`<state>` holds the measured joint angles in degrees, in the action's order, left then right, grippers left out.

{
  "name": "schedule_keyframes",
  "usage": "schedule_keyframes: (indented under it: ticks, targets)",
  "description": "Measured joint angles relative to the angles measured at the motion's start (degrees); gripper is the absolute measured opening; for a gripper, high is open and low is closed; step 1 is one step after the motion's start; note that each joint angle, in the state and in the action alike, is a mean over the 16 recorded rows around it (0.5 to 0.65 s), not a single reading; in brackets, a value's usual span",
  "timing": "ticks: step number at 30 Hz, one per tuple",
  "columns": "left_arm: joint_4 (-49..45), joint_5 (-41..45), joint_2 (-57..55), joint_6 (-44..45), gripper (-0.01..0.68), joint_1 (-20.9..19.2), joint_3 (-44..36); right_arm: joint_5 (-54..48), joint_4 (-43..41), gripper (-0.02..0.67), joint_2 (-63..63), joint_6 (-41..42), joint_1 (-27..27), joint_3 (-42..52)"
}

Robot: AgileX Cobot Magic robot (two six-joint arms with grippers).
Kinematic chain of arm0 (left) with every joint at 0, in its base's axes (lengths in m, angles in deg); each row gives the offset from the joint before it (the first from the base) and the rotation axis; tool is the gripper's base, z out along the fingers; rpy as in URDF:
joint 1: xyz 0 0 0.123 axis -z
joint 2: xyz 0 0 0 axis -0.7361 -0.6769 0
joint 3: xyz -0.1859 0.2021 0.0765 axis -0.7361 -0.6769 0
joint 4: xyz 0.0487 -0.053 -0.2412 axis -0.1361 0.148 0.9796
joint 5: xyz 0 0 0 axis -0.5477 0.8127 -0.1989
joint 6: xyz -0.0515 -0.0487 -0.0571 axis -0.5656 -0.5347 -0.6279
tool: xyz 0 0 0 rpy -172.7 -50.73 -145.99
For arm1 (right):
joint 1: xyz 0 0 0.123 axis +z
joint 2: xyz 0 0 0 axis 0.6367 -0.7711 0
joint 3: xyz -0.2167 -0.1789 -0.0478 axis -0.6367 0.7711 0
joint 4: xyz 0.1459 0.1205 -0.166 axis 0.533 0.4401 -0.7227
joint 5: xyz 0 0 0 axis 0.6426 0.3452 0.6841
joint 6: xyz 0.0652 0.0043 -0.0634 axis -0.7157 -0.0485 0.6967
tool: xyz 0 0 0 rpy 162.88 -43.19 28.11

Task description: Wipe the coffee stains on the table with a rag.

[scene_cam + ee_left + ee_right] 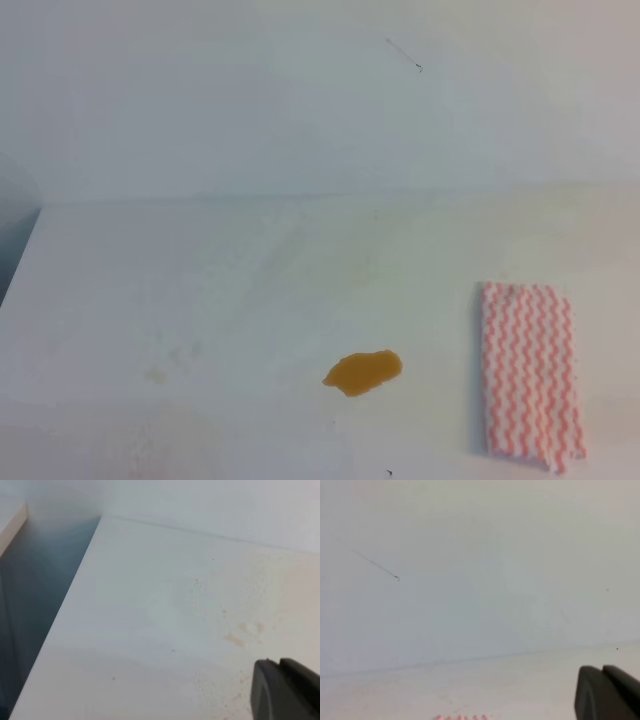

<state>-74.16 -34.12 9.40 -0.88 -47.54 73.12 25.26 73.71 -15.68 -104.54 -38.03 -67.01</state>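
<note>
The amber-orange coffee stain [362, 372] lies on the white table [200, 280], front of centre. The rag [530, 385], white with red-pink zigzag stripes, lies flat to the stain's right, a gap between them. Only its top edge shows in the right wrist view [462, 717]. Neither gripper shows in the exterior high view. My left gripper [279, 662] shows as dark fingers pressed together at the lower right of the left wrist view, over bare table [150, 605]. My right gripper [601, 669] shows the same way, facing the back wall, empty.
A white wall [300, 100] rises behind the table. The table's left edge drops to a dark gap [40, 605]. Faint pale yellowish specks [240, 635] mark the table left of the stain, also in the exterior high view [170, 360].
</note>
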Motion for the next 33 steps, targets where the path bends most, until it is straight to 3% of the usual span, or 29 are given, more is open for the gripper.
schedule_keyframes:
  ticks: [17, 24, 33]
  targets:
    - [0.0, 0.0, 0.0, 0.0, 0.001, 0.0, 0.0, -4.01, 0.22, -0.004, 0.0, -0.29, 0.0, -0.25]
    - [0.0, 0.0, 0.0, 0.0, 0.001, 0.0, 0.0, 10.75, 2.0, -0.004, -0.18, 1.57, 0.0, -0.38]
    - [0.0, 0.0, 0.0, 0.0, 0.001, 0.0, 0.0, 38.4, 13.55, -0.004, -0.29, 8.29, 0.0, -1.85]
